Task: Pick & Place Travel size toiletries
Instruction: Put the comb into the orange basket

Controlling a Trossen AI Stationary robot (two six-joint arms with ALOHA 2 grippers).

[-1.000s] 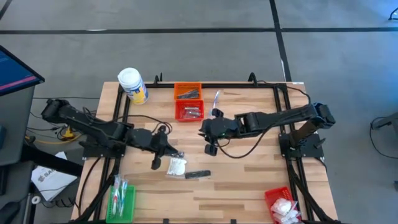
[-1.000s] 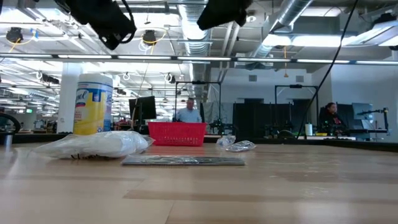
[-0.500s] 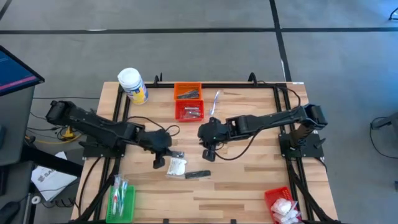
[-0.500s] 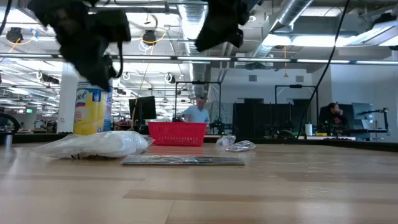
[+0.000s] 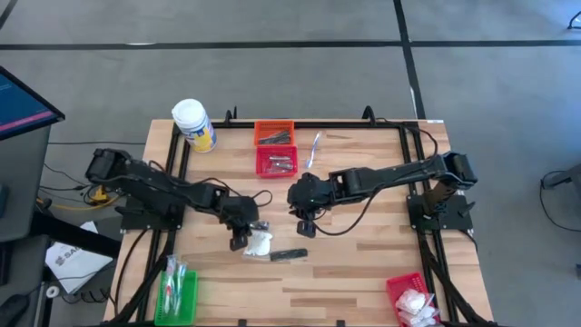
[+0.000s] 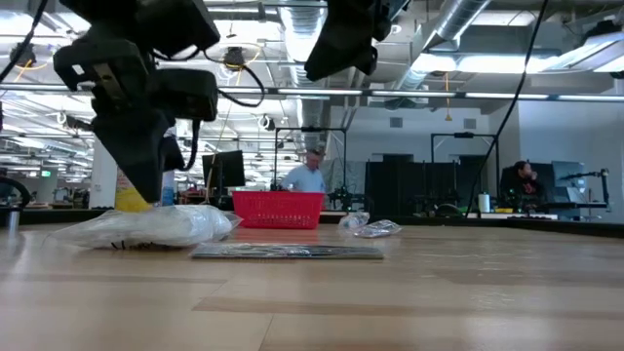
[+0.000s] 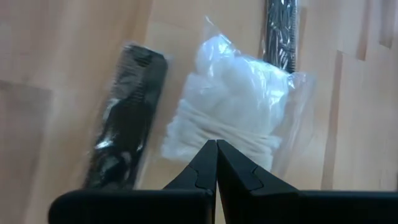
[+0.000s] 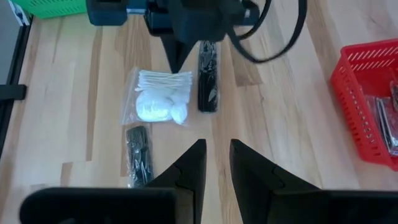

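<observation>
A clear bag of white cotton pads and swabs, the white packet (image 7: 230,112) (image 5: 260,242) (image 8: 160,96), lies flat on the wooden table. A dark slim packet (image 5: 288,255) (image 8: 208,74) lies beside it. A second dark packet (image 7: 127,118) (image 8: 138,155) lies on its other side. My left gripper (image 7: 216,145) (image 5: 240,241) is shut and slants down, its tips over one edge of the white packet. My right gripper (image 8: 214,163) (image 5: 305,225) hangs higher, toward the table's middle. It is open by a narrow gap with nothing between its fingers. My left gripper has its shut fingertips (image 7: 208,155) right at the edge of the white packet's clear bag (image 7: 205,134), coming from above at a slant. I cannot tell whether they touch the bag or stand just over it. The packet lies flat on the table.
An orange basket (image 5: 273,133) and a red basket (image 5: 276,162) stand at the far middle, with a clear stick (image 5: 315,145) beside them. A white jar (image 5: 193,124) is at the far left, a green basket (image 5: 178,291) near left, a red basket (image 5: 410,295) near right.
My left gripper has come down from high above the table to the white packet, moving a little toward the table's near side and tipping steeper, and it has stayed shut. My right gripper has sunk a little. The packets have not moved.
</observation>
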